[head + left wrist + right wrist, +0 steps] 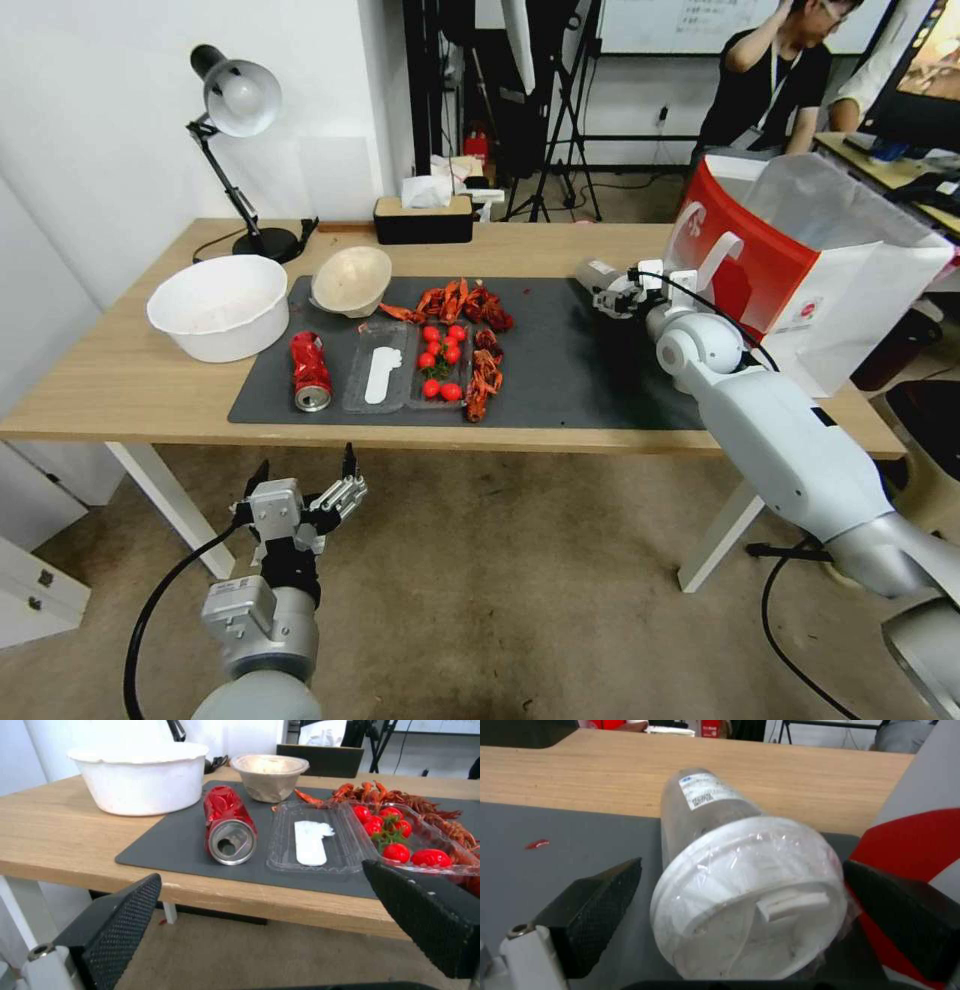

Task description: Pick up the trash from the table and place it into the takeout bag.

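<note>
A: While the right gripper (740,915) is hovering over the mat's right end with its pads (600,907) spread wide, what is lying between them?

B: The clear cup (720,870), on its side, white lid facing the wrist and its long axis running away toward twelve o'clock. Neither pad is touching it, as far as I can judge.

A: And the takeout bag (800,260)?

B: It is standing at the cup's three o'clock, just beside, mouth open.

A: Is the left gripper (305,495) helping?

B: It is hanging wide open just short of the table (120,370) edge, above the height of the top; the crushed red can (309,370) is lying ahead of it at twelve. The right arm is the nearer one to the cup.
</note>
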Controlling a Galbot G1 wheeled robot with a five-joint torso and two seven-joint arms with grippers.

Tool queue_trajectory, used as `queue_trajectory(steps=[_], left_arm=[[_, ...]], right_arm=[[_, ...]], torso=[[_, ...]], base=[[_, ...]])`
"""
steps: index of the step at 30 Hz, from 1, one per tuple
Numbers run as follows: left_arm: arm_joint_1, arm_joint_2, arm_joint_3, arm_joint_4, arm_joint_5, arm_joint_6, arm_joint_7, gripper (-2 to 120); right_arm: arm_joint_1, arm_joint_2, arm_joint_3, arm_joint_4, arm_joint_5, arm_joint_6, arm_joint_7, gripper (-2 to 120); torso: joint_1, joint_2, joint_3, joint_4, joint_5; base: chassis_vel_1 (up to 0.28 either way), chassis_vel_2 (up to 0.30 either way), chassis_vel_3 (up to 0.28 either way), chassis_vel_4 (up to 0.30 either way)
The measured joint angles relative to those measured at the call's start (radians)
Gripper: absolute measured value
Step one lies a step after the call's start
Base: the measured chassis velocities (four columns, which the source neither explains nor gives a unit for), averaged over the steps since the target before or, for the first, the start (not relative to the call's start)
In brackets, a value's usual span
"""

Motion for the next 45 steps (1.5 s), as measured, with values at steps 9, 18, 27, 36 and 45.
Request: queue_trajectory(steps=[9,18,27,36,45], left_arm=[[0.002,-0.001,0.001,-0.001,0.0,0.0,0.0,100],[0.004,-0.002,0.001,-0.002,0.001,0.0,-0.001,100],[0.004,-0.003,0.002,-0.002,0.002,0.0,-0.001,100],[0.005,-0.005,0.005,-0.002,0.004,0.0,-0.001,100],[0.005,-0.006,0.005,-0.002,0.011,-0.002,-0.001,100]], right_arm=[[0.0,0.006,-0.001,-0.018,0.0,0.005,-0.012,100],[0.0,0.011,-0.002,-0.03,0.0,0.013,-0.019,99],[-0.002,0.01,-0.001,-0.04,0.0,0.035,-0.031,75],[-0.02,0.004,0.01,-0.02,0.0,0.045,-0.031,74],[-0.104,-0.057,0.058,0.228,0.007,0.068,-0.035,74]], torso=[[0.0,0.0,0.0,0.0,0.0],[0.0,0.0,0.0,0.0,0.0],[0.0,0.0,0.0,0.0,0.0],[0.0,0.0,0.0,0.0,0.0],[0.0,0.0,0.0,-0.0001,0.0]], base=[[0.0,0.0,0.0,0.0],[0.0,0.0,0.0,0.0],[0.0,0.0,0.0,0.0],[0.0,0.0,0.0,0.0],[0.0,0.0,0.0,0.0]])
